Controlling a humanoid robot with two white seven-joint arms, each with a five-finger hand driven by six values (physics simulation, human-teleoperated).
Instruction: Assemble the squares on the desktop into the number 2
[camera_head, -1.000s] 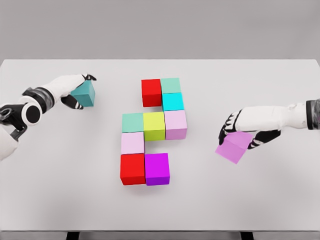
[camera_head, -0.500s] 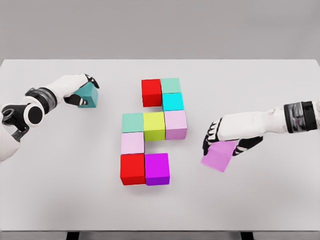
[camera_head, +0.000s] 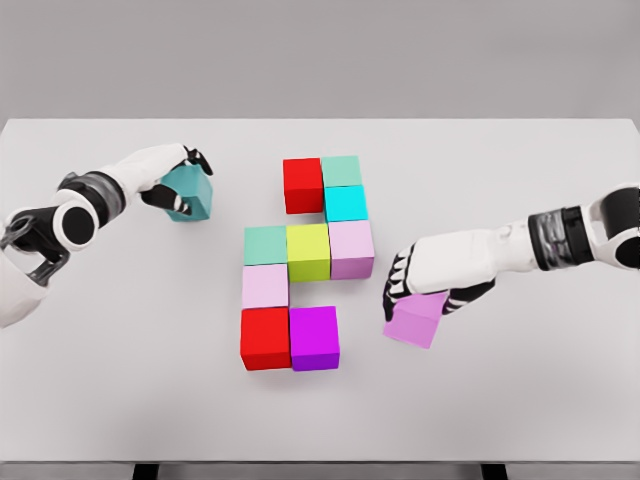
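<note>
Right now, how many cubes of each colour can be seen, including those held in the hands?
Red: 2
Mint green: 2
Cyan: 1
Yellow-green: 1
Pale pink: 2
Magenta: 1
Teal: 1
Violet: 1
Total: 11

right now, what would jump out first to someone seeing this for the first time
The block cluster at the middle of the white table stands out: bright red, teal, yellow, pink and purple cubes forming a near-complete 2. Then the two white hands: the right hand carries a tilted violet cube just right of the cluster's bottom row, and the left hand holds a teal cube at upper left.
</note>
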